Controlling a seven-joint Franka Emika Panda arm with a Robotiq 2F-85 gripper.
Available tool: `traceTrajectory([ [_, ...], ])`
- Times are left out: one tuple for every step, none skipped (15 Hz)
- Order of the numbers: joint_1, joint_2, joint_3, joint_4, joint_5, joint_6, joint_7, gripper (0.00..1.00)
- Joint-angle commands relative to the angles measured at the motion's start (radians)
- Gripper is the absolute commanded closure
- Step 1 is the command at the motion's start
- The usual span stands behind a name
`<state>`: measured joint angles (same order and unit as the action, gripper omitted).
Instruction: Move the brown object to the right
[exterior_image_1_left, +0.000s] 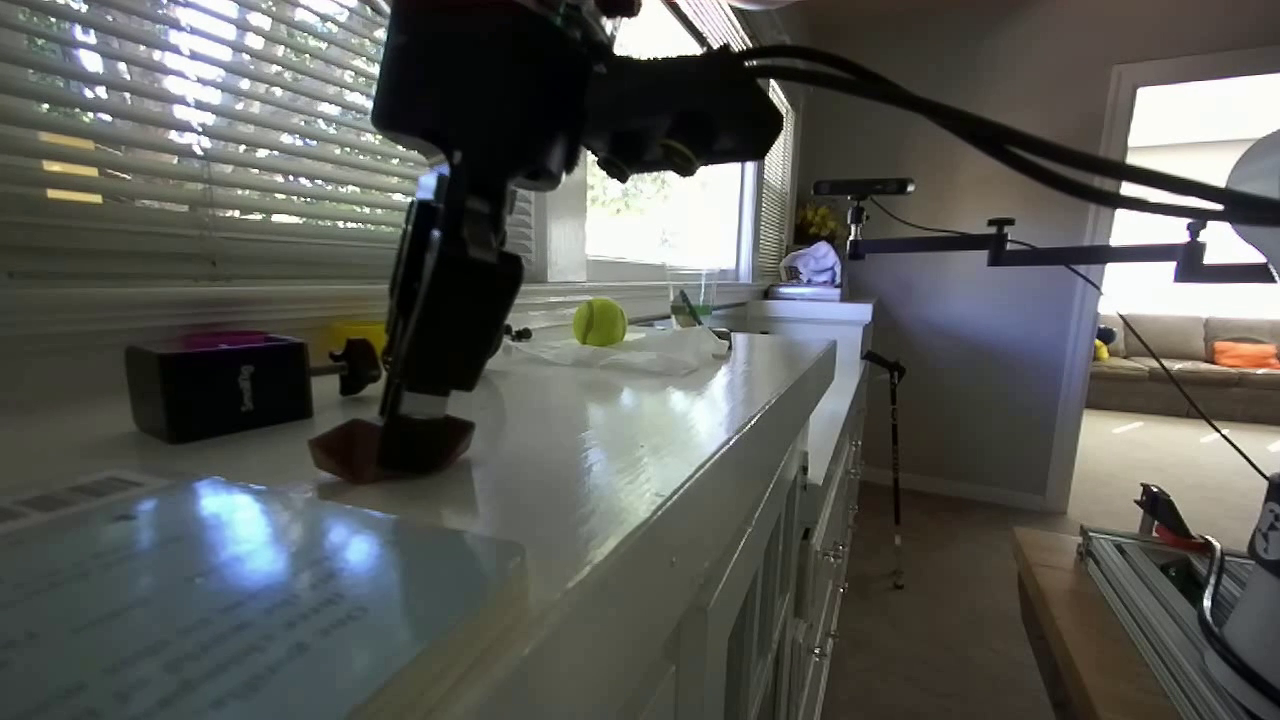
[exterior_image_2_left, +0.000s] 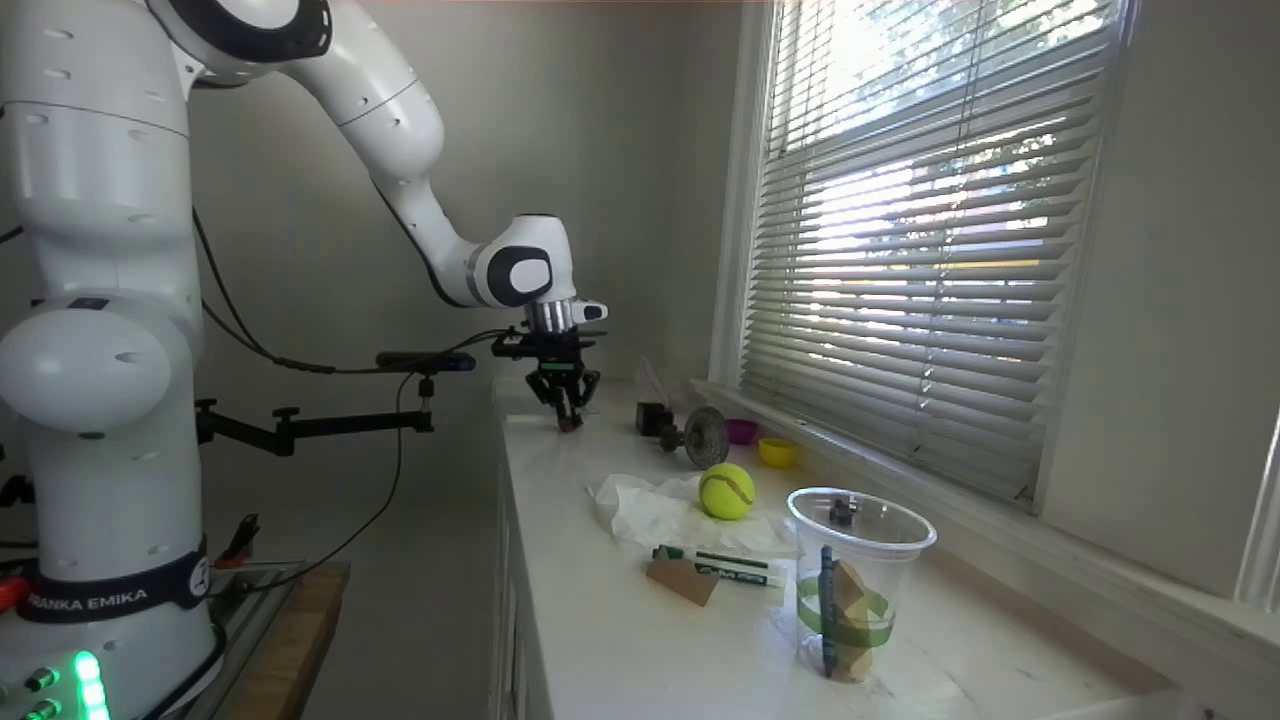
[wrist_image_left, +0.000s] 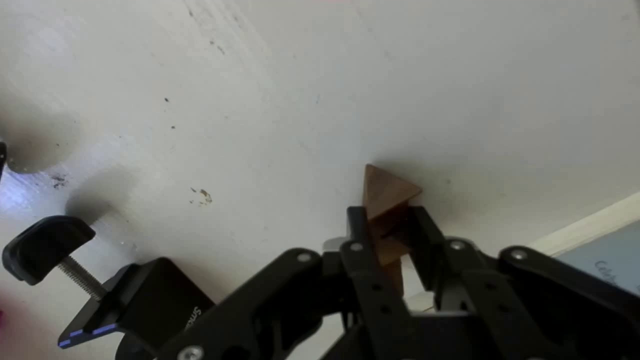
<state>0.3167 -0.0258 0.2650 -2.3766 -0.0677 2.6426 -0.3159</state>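
Note:
The brown object is a reddish-brown wooden piece with angled faces. It shows in the wrist view (wrist_image_left: 389, 189), in an exterior view (exterior_image_1_left: 345, 450) and small in an exterior view (exterior_image_2_left: 570, 424). My gripper (wrist_image_left: 384, 215) has a finger on each side of its middle, both close against it, so it looks shut on it. A dark fingertip covers its middle in an exterior view (exterior_image_1_left: 410, 440). Its ends stick out past the fingers. It is at or just above the white counter (exterior_image_1_left: 600, 470); I cannot tell whether it touches.
A black boxy clamp (exterior_image_1_left: 220, 390) stands beside the gripper, with its screw knob (wrist_image_left: 47, 247) near. A pale blue book (exterior_image_1_left: 250, 580) lies close on the opposite side. A tennis ball (exterior_image_2_left: 727, 491), yellow cup (exterior_image_2_left: 778, 452), magenta cup (exterior_image_2_left: 741, 431) and clear cup (exterior_image_2_left: 860, 540) stand along the counter.

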Motion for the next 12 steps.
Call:
traceTrajectory([
  [-0.015, 0.007, 0.006, 0.015, -0.059, 0.006, 0.055, 0.94],
  [-0.022, -0.001, -0.001, 0.015, -0.058, 0.003, 0.064, 0.94],
  [-0.034, -0.017, -0.013, 0.014, -0.034, -0.008, 0.064, 0.94],
  [-0.053, -0.035, -0.030, 0.012, -0.014, -0.017, 0.071, 0.94],
  [-0.072, -0.047, -0.049, 0.011, -0.003, -0.021, 0.083, 0.94],
  [-0.100, -0.065, -0.077, 0.009, 0.012, -0.030, 0.079, 0.94],
  [-0.124, -0.077, -0.102, 0.010, 0.021, -0.035, 0.074, 0.94],
  [-0.147, -0.093, -0.128, 0.011, 0.033, -0.043, 0.070, 0.94],
  [-0.171, -0.110, -0.153, 0.011, 0.031, -0.051, 0.080, 0.94],
  [-0.197, -0.140, -0.182, 0.012, 0.036, -0.074, 0.078, 0.94],
  [-0.218, -0.150, -0.201, 0.016, 0.030, -0.088, 0.100, 0.94],
  [-0.239, -0.175, -0.221, 0.014, 0.025, -0.111, 0.117, 0.94],
])
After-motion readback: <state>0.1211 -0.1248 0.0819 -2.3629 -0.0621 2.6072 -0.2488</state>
